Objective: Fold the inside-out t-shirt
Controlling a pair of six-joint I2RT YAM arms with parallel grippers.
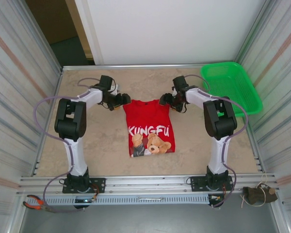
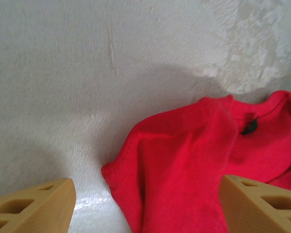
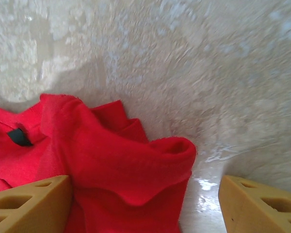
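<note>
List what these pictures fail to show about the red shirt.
- Top view: the bright red cloth t-shirt covers its own underside and any tucked sleeves.
- Left wrist view: the small black neck label is too blurred to read; the bottom edge cuts off the shirt's body.
- Right wrist view: bunched folds hide the layers beneath.

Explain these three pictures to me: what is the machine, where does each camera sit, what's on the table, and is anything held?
Two robot arms are bolted at the table's near edge. The top picture looks down from above and behind them; the other two come from a camera on each wrist, its tan fingers at the bottom corners. A red t-shirt lies on the table, print up, and a green basket sits at the far right corner. The left gripper and right gripper are at the shirt's shoulders, both open, holding nothing.
</note>
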